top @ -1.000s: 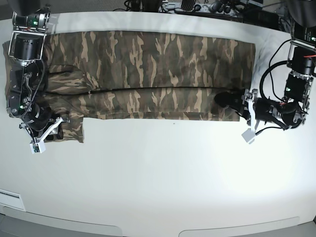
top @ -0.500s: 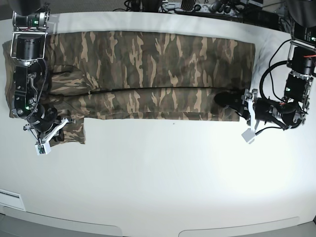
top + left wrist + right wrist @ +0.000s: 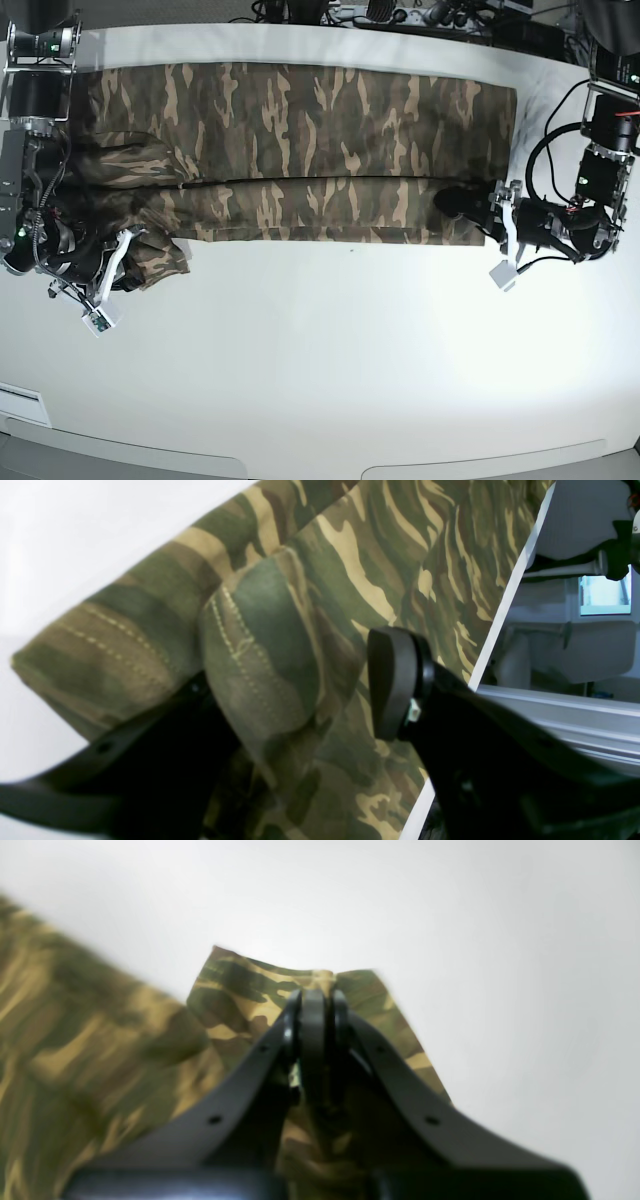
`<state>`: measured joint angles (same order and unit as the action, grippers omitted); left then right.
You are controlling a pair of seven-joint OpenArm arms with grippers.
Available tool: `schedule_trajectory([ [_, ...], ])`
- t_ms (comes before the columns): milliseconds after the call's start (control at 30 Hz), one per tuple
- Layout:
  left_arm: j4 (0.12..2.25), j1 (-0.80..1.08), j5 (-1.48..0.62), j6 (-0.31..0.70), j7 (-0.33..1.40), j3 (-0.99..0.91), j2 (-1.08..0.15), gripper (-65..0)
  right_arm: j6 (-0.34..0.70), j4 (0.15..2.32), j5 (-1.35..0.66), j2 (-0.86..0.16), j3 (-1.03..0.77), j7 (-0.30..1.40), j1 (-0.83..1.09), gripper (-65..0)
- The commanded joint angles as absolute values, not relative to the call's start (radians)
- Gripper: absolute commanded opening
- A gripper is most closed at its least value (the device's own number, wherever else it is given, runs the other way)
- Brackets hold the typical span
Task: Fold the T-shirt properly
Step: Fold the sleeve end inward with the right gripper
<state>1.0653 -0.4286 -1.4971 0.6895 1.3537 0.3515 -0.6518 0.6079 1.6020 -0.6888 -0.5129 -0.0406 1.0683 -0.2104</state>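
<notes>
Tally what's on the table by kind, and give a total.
T-shirt: 1
Grippers: 2, right gripper shut on the T-shirt, left gripper open around its hem
Total: 3

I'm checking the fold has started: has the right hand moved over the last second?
Yes. In the base view the right hand, pinching the T-shirt sleeve, has shifted toward the table's middle, dragging the sleeve corner away from the table's end.

I am seeing no readable text, label, brand, number or sign anywhere; nothing legible is showing in my views.
</notes>
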Motion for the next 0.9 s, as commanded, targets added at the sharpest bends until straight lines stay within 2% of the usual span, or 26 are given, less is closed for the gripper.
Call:
schedule_trajectory([
  [0,1.073,-0.447,-1.484,0.698,1.362,0.344,-0.668,-32.0,0.628,1.64,-0.729,-0.554,-0.049,1.078,-0.213,-65.0],
  [167,1.073,-0.447,-1.484,0.698,1.361,0.344,-0.668,-32.1,0.685,1.711,-0.955,-0.637,-0.057,1.196,-0.141,-65.0],
  [333,1.073,-0.447,-1.484,0.698,1.361,0.344,-0.667,-32.1,0.698,1.742,-1.155,-0.672,-0.112,1.306,-0.055,-65.0],
  [533,1.073,-0.447,-1.484,0.698,1.354,0.344,-0.668,-32.1,0.698,1.765,-1.46,-0.679,-0.266,1.396,0.012,-65.0],
  [700,1.073,-0.447,-1.484,0.698,1.354,0.344,-0.668,-32.1,0.698,1.778,-1.484,-0.679,-0.37,1.396,0.086,-65.0],
  [867,1.073,-0.455,-1.484,0.698,1.354,0.344,-0.668,-32.0,0.698,1.781,-1.484,-0.678,-0.383,1.396,0.199,-65.0],
])
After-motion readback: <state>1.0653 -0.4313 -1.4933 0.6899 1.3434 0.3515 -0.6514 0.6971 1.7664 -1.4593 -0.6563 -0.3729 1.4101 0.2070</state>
